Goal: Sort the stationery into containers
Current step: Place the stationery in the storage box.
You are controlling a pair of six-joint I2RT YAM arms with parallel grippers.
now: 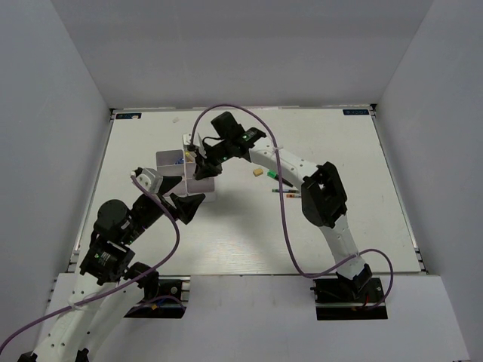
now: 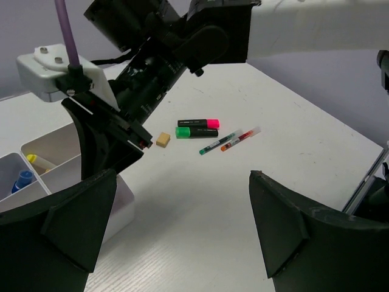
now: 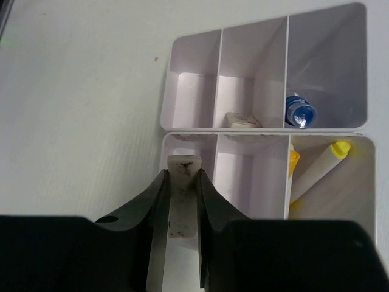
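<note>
Eraser (image 3: 182, 213) held over the tray (image 3: 222, 131).
It was pinched between the right gripper's (image 3: 182, 176) jaws above a corner box; the left gripper (image 2: 182, 175) was spread open.

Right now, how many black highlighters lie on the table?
2: the pink-ended highlighter and the green-ended highlighter lie side by side, beside the beige eraser. More may be hidden.

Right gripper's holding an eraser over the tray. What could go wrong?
The eraser in the right gripper hangs near the outer wall of the tray; released here, it might clip the rim and fall outside. A similar pale block lies in another compartment, so erasers may end up split. The open left gripper sits close; the arms might collide.
</note>
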